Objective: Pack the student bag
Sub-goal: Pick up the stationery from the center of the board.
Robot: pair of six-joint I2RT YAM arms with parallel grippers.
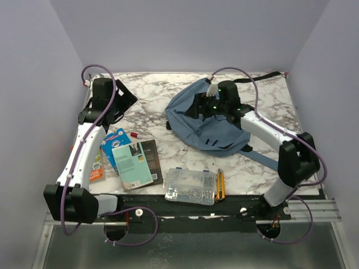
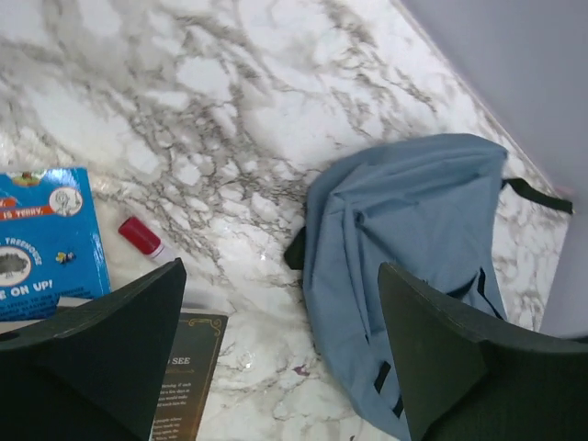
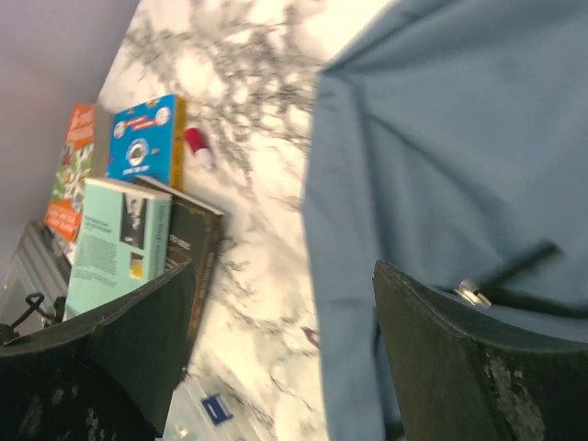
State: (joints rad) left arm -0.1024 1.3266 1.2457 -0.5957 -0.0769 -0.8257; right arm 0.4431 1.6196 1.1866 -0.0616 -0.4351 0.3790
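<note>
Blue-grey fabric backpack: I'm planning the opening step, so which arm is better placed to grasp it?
Right. The right gripper hovers open over the blue-grey fabric backpack; the left gripper, also open, hangs over the white marble tabletop beside it.

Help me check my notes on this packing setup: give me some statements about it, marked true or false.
1. The backpack lies on the right half of the table. True.
2. A teal book lies on top of a dark book. True.
3. The clear box is inside the backpack. False: it sits on the table near the front edge.
4. The left fingers grip the red-capped stick. False: they are open and empty, and the stick lies on the table.
</note>
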